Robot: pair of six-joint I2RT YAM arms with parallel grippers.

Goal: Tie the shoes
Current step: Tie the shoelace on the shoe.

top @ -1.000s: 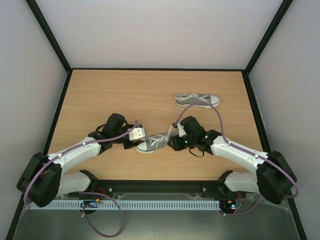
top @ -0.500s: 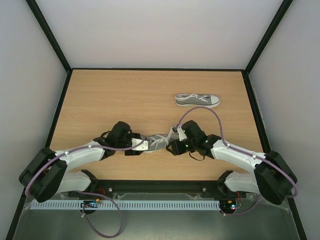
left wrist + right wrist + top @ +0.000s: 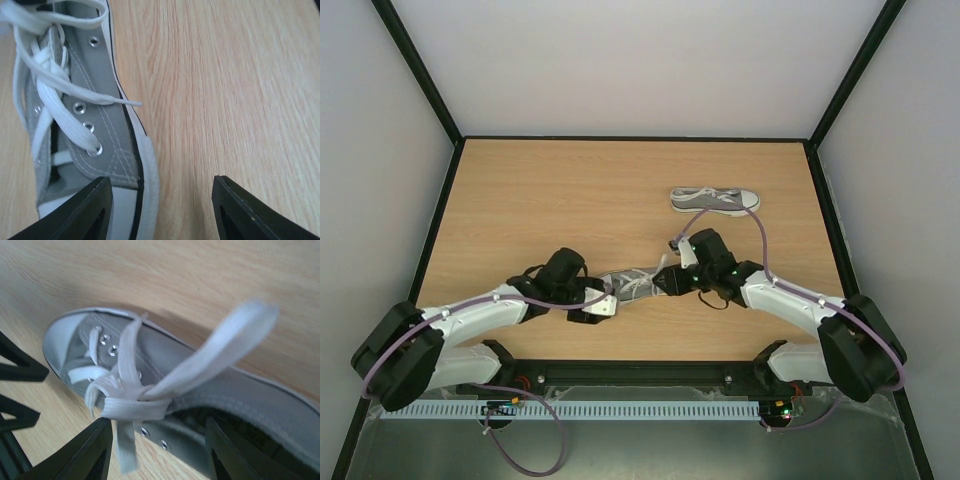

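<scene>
1. At table (image 3: 520, 200) centre: near sneaker (image 3: 635, 283), laces (image 3: 132, 407) loosely crossed, bow not formed; other sneaker (image 3: 714, 199) well apart, far right.
2. Left gripper (image 3: 161, 190), right gripper (image 3: 156, 440): both released, empty.
3. Next, you likely pinch the loose lace ends.

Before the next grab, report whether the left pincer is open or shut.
Open: the left pincer stands with fingers wide apart at the near shoe toe, gripping nothing.

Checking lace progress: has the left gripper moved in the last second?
Yes, the left gripper moved toward the front of the table, away from the far sneaker.
</scene>
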